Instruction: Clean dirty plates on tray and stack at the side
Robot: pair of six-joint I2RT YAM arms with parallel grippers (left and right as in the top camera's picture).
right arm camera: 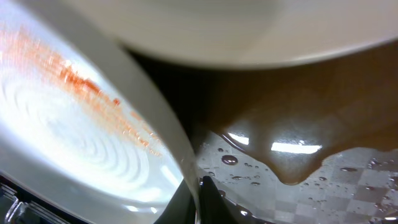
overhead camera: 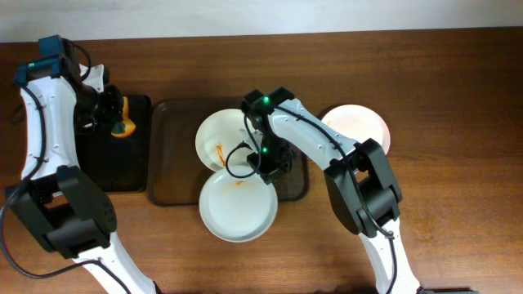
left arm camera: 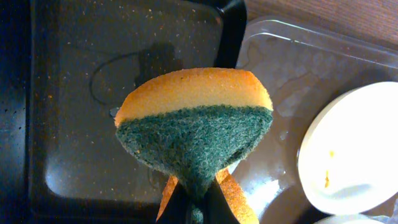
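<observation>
Two dirty plates lie on the tray point(overhead camera: 176, 155). The back plate point(overhead camera: 216, 135) has an orange smear. The front plate point(overhead camera: 238, 208) overhangs the tray's front edge and has a small smear. My right gripper point(overhead camera: 268, 167) is shut on the front plate's far rim. In the right wrist view the fingers point(right arm camera: 202, 199) pinch that smeared plate point(right arm camera: 74, 143), with the back plate point(right arm camera: 236, 31) above and the wet tray point(right arm camera: 348, 180) beneath. A third plate point(overhead camera: 359, 126) lies on the table at the right. My left gripper point(overhead camera: 114, 114) is shut on a sponge point(overhead camera: 124, 126).
The sponge point(left arm camera: 193, 124), orange with a green scouring side, is held by my left fingers point(left arm camera: 196, 208) over a narrower black tray point(left arm camera: 74, 93) left of the brown tray point(left arm camera: 292, 68). The back plate point(left arm camera: 354, 149) shows at its right. The black tray also shows overhead point(overhead camera: 106, 171).
</observation>
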